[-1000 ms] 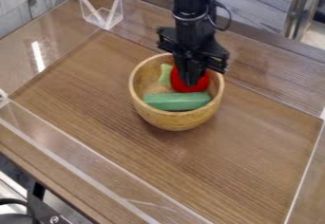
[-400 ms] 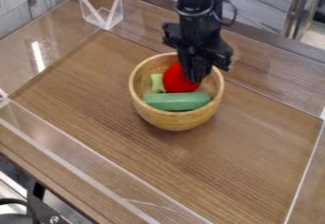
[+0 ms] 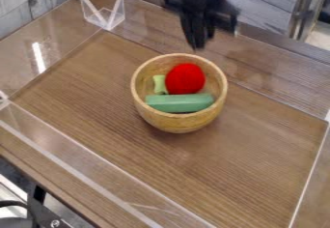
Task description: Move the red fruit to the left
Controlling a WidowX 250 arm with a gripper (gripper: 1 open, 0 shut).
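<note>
Camera view. The wooden bowl (image 3: 179, 99) serves as the reference landmark; it stands on a wood-grain table (image 3: 116, 164) enclosed by low clear acrylic walls (image 3: 39, 140).

The red fruit (image 3: 186, 76) lies inside the wooden bowl, in the rear half of the bowl's interior. It is in contact with the long green vegetable (image 3: 179, 102), which lies across the front half of the bowl, nearer the camera. A small pale green piece (image 3: 157, 82) sits inside the bowl just to the picture-left of the red fruit, against the bowl's inner wall.

The gripper (image 3: 198, 41) hangs above and behind the wooden bowl, clear of the rim, pointing steeply downward. Its outline is motion-blurred. The two fingers are brought together with nothing between them. The red fruit is not gripped; it rests free in the bowl, below the fingertips and well apart from them.

A small clear acrylic stand (image 3: 102, 14) sits at the far picture-left of the wooden bowl, near the rear wall of the enclosure.
</note>
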